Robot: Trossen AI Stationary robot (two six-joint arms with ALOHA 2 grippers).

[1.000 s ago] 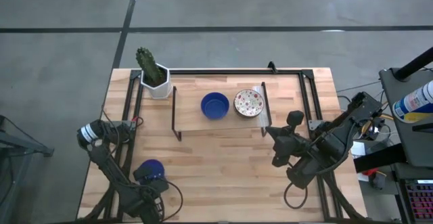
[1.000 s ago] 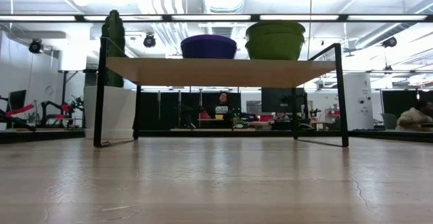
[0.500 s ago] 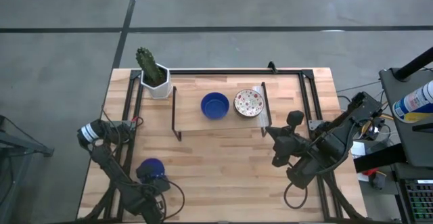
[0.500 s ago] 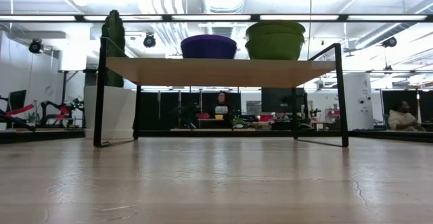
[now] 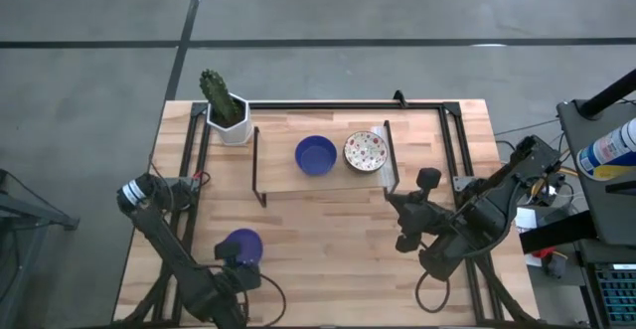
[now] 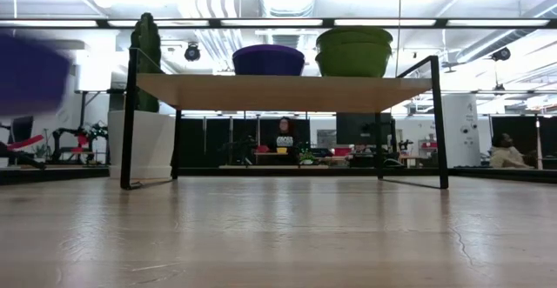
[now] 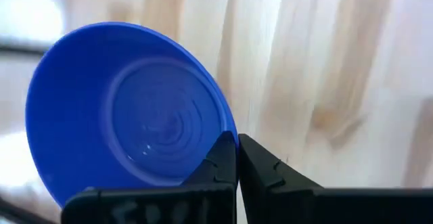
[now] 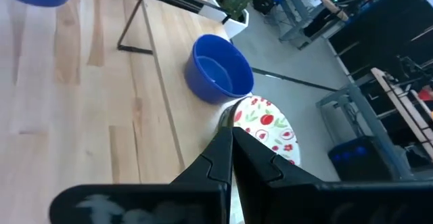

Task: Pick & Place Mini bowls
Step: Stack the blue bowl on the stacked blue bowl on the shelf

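My left gripper (image 5: 238, 261) is shut on a solid blue mini bowl (image 5: 243, 245) above the table's near left part. That bowl also shows in the left wrist view (image 7: 128, 122) and as a blur in the low view (image 6: 30, 70). A second blue bowl (image 5: 316, 155) and a white red-speckled bowl (image 5: 366, 150) stand on their bases on the low wooden shelf (image 5: 288, 180). My right gripper (image 5: 400, 210) is shut and empty in front of the shelf's right end, and it also shows in its own wrist view (image 8: 230, 143). My left gripper pinches the blue bowl's rim (image 7: 226, 135) between its two fingers (image 7: 220, 166), at one spot on the edge. The bowl is lifted clear of the table and tilted, its hollow turned toward the wrist camera.
A cactus in a white hexagonal pot (image 5: 231, 120) stands at the shelf's far left corner. The shelf's black metal legs (image 5: 260, 170) stand on the table. A black frame (image 5: 348, 103) runs along the table's far and side edges. Bare wood lies in front of the shelf.
My left gripper has carried the blue bowl up and toward the table's right and a little toward the shelf. The bowl is now high enough to come into the low view at its upper left.
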